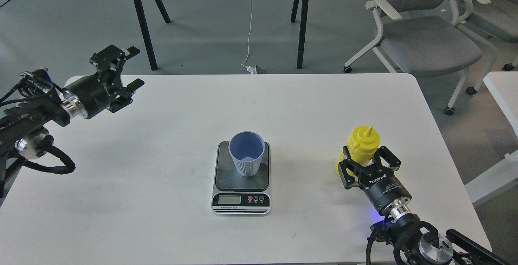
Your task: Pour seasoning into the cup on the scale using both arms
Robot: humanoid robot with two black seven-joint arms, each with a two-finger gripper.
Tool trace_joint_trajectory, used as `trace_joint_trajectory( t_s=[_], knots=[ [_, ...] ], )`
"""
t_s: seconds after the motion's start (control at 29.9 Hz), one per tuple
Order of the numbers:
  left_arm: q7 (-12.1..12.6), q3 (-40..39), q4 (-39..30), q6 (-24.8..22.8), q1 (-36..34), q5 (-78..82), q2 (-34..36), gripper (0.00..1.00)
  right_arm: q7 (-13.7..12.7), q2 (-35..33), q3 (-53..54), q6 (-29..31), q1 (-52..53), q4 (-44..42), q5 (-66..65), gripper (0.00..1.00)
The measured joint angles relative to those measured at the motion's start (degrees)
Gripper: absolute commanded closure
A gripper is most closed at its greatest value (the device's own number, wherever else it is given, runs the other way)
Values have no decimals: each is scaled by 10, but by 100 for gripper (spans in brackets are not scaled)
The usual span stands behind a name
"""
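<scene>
The light blue ribbed cup point(247, 153) stands upright on the dark platform of the small digital scale point(226, 176) at the table's middle front. The yellow squeeze bottle of seasoning point(364, 137) is held in my right gripper to the right of the scale, nozzle up. My right gripper point(366, 155) holds the bottle from the near side, with one finger on each side of its body. My left gripper point(136, 66) is open and empty, held above the table's far left corner, far from the cup.
The white table point(162, 135) carries only the scale and cup. Grey office chairs point(425, 42) stand beyond its right end. Black legs point(141, 22) of another table stand behind. A second white table edge point(502, 95) is at far right.
</scene>
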Motion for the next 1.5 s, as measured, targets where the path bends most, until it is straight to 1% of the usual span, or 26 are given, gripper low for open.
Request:
trace_joint_trajectory(
  t_s=[0.07, 0.13, 0.47, 0.7, 0.9, 1.07, 1.37, 1.5],
  knots=[
    [0, 0, 0, 0, 2, 0, 0, 0, 0, 0, 0, 0, -6, 0, 0, 12],
    [0, 0, 0, 0, 3, 0, 0, 0, 0, 0, 0, 0, -10, 2, 0, 1],
    [0, 0, 0, 0, 4, 0, 0, 0, 0, -11, 4, 0, -65, 69, -12, 1],
    [0, 0, 0, 0, 4, 0, -1, 0, 2, -49, 12, 0, -108, 133, -17, 1],
    [0, 0, 0, 0, 4, 0, -1, 0, 3, -65, 30, 0, -132, 145, -17, 1],
    [0, 0, 0, 0, 4, 1, -1, 0, 3, -87, 51, 0, -159, 174, -17, 1],
    [0, 0, 0, 0, 4, 1, -5, 0, 3, -142, 81, 0, -249, 240, -22, 1],
    [0, 0, 0, 0, 4, 1, -5, 0, 3, -191, 94, 0, -301, 272, -33, 1]
  ],
)
